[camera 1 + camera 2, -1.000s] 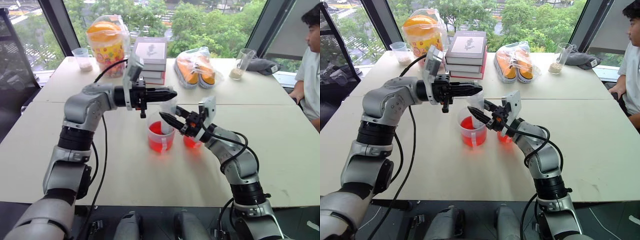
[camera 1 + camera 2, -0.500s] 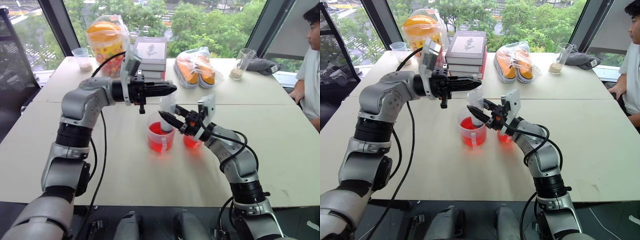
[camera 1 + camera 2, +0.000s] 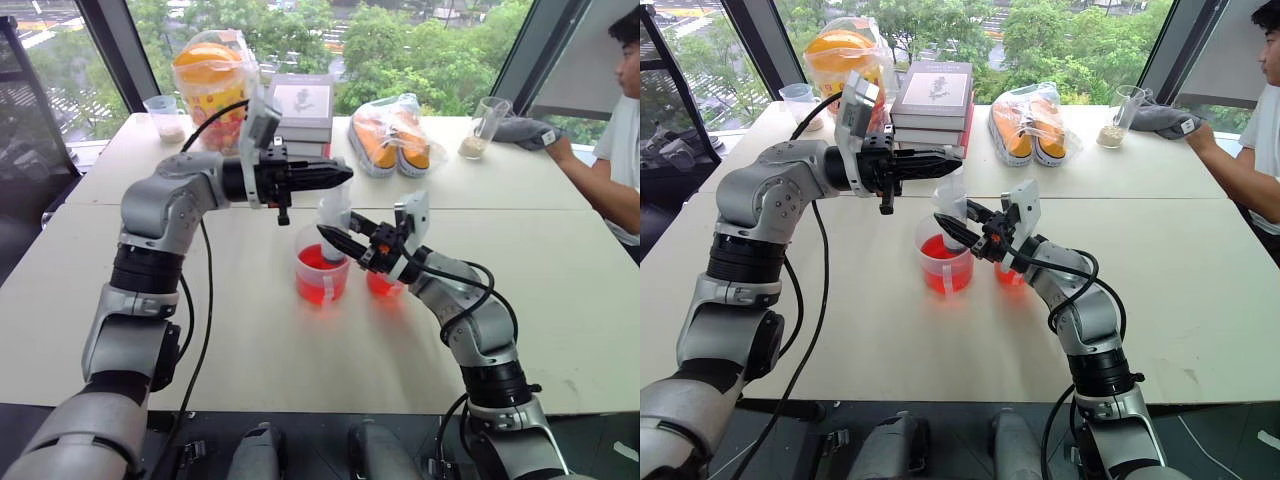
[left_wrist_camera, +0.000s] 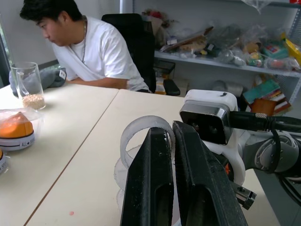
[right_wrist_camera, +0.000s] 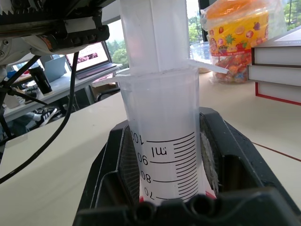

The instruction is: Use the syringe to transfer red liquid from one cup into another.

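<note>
Clear plastic syringe [image 5: 162, 117] is held upright in the wider cup [image 3: 322, 272] of red liquid [image 3: 320, 285], its barrel clamped by the right gripper [image 3: 335, 237] jaws. Above that cup, its plunger top is pinched by the closed left gripper [image 3: 340, 178]. Just beside that cup, the narrower cup [image 3: 383, 284] stands on the surface [image 3: 300, 350].

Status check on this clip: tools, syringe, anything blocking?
Right tool shut on syringe, upright in big cup. Left tool shut on plunger top. Small cup beside. Nothing blocking.
</note>
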